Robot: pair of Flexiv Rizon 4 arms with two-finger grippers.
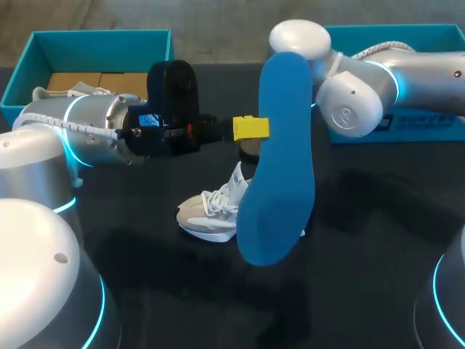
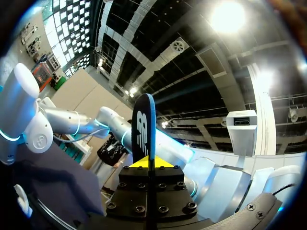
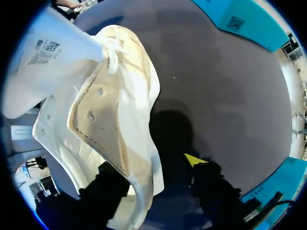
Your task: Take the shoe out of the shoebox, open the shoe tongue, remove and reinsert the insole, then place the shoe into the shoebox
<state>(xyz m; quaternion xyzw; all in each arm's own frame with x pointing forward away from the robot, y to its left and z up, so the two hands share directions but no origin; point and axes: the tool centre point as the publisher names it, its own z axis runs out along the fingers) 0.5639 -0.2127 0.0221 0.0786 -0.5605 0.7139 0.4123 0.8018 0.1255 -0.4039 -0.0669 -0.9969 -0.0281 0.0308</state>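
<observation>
Left gripper (image 2: 148,163) nearest, clamped on blue insole (image 1: 280,160), held edge-on between its fingers. Right gripper (image 3: 148,168) spread; shoe (image 3: 110,120) between fingers, one yellow tip clear of it.

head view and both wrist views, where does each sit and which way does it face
Head view: above and behind, looking down on black table; left arm, right arm, left gripper shut on long blue foam insole.
Left wrist view: tilted upward along insole's edge; own fingers, right arm.
Right wrist view: down at white-and-beige shoe; own fingers.
Shared: head and right wrist views show shoe, table.
</observation>
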